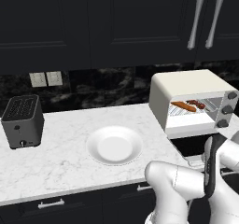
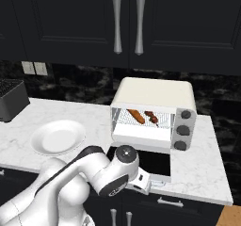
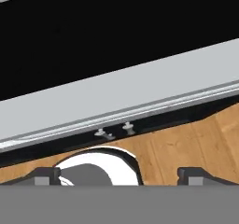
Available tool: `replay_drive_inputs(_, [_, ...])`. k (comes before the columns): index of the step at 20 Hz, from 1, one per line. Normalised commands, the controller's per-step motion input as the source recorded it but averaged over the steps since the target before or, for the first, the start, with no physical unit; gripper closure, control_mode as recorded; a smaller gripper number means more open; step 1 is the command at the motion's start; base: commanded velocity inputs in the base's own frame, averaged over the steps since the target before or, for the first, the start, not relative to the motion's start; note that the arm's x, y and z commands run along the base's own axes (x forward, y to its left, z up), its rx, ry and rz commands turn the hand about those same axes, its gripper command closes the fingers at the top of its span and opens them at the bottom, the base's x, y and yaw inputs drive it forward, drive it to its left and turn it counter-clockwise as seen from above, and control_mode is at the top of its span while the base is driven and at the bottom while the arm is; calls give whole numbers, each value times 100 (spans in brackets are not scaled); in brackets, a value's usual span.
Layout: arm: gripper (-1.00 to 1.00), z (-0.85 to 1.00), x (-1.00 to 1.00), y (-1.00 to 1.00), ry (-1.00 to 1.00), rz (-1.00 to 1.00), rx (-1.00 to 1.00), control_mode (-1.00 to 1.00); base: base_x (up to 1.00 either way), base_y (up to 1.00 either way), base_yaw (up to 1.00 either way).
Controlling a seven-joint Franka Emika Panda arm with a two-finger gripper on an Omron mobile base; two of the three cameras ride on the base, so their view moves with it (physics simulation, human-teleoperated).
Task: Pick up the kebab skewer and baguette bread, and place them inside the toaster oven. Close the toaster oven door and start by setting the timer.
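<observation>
Dark cabinets and a black stone backsplash stand behind the white marble desk (image 1: 56, 167). On it the toaster oven (image 2: 153, 113) sits with its door (image 2: 149, 163) dropped flat toward the robot. Inside the oven, on the wire rack, lie the baguette bread (image 2: 136, 116) and, just beside it toward the knobs, the kebab skewer (image 2: 151, 117); both look already placed. To the oven's left rests a white plate (image 1: 115, 145), and farther that way a black slot toaster (image 1: 22, 121).

The gripper (image 3: 119, 174) hangs low by the door's front edge, its jaws spread wide and holding nothing; the hand view looks along the door's pale frame.

The door is what needs handling next, by my reading. It should be rigid and hinged, fairly light, with smooth glass that offers poor purchase. The front edge or the silver bar handle is the sensible place to push up or take hold; the handle itself I cannot make out clearly here.
</observation>
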Motion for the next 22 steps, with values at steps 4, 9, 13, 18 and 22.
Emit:
replay_drive_inputs(4, [-100,-29,0,0,-16,0,-6,-100,0,0,0])
replay_drive_inputs(9, [-100,-18,12,0,-9,0,-11,-100,0,0,0])
replay_drive_inputs(13, [-100,-9,24,0,-7,0,-12,-100,0,0,0])
replay_drive_inputs(18, [-100,-8,7,0,-5,0,-9,-100,0,0,0])
replay_drive_inputs(22, [-100,-1,5,0,-7,0,-3,-100,0,0,0])
